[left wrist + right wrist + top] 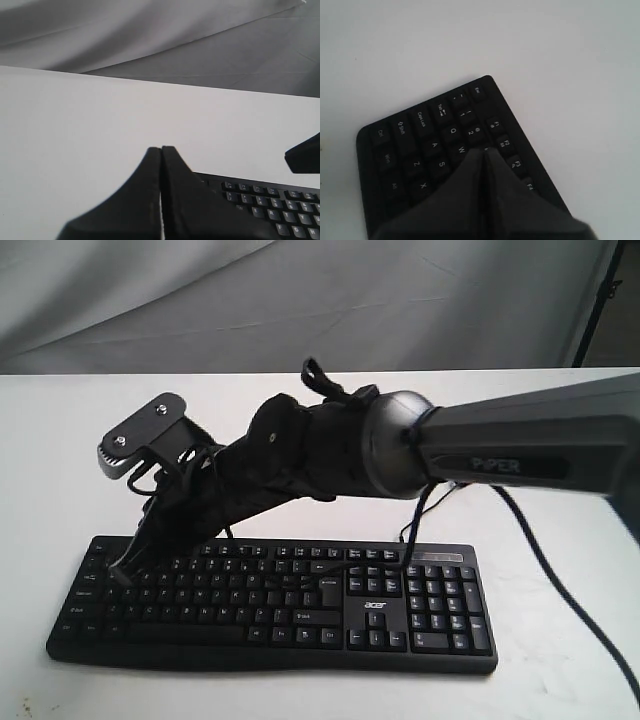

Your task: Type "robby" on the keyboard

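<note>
1. The keyboard (285, 608) lies flat on the white table (60, 440), low in the exterior view. Its long side runs across the view and its number pad is on the right end.
2. Its front edge sits near the table's near side, with only a narrow strip of white in front. Its back edge runs parallel to the table's far edge.
3. The right gripper (125, 575) reaches across the middle and comes down over the keyboard's left end. Its fingers are pressed together into one narrow point.
4. In the right wrist view, that point (483, 151) stands over the keys just beside W and 2, near the F-key row. I cannot tell whether it presses a key or hovers. The corner with Esc, Tab, Caps Lock, Shift and Ctrl shows clear of the fingers.
5. The right arm (520, 455), marked PIPER, slants over the keyboard's middle and hides part of the upper key rows.
6. The left gripper (161, 149) has its fingers closed against each other, holding nothing. Its tip shows against bare table, with a corner of the keyboard (270, 205) just beside it.
7. Open white table spreads behind the keyboard and off both its ends.
8. Beyond the table's far edge hangs a grey cloth (300, 300).
</note>
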{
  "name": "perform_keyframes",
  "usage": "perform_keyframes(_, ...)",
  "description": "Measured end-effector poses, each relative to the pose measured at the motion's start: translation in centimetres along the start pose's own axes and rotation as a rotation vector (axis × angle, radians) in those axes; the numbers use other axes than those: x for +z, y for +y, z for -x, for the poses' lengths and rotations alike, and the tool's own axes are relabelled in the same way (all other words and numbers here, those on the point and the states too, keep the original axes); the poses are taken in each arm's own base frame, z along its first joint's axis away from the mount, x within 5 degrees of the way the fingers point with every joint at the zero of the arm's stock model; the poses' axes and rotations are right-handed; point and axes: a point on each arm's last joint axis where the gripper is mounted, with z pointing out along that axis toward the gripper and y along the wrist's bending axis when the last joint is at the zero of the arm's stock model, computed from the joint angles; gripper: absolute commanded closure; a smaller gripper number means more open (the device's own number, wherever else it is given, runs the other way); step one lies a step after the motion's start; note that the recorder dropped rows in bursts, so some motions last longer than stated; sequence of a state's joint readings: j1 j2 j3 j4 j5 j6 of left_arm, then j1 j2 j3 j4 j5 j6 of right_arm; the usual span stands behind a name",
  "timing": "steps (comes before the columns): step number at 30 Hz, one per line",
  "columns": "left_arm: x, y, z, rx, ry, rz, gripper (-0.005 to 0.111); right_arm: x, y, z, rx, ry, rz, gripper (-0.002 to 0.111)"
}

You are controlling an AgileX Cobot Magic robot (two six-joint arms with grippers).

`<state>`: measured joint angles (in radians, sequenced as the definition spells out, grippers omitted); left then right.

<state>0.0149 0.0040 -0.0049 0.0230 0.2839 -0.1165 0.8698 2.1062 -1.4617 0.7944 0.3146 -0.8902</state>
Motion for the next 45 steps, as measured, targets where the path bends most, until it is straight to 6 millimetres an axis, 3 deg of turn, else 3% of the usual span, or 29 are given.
perform_keyframes(8,0.0,0.0,0.0,0.000,0.000,0.000,0.107,1.5,0.9,-0.8,-0.045,0.032,0.029,0.108)
perform_keyframes(19,0.0,0.0,0.0,0.000,0.000,0.000,0.107,3.8,0.4,-2.8,-0.045,0.068,-0.002,0.108)
perform_keyframes(45,0.0,0.0,0.0,0.000,0.000,0.000,0.107,4.6,0.1,-3.5,-0.051,0.074,-0.025,0.108)
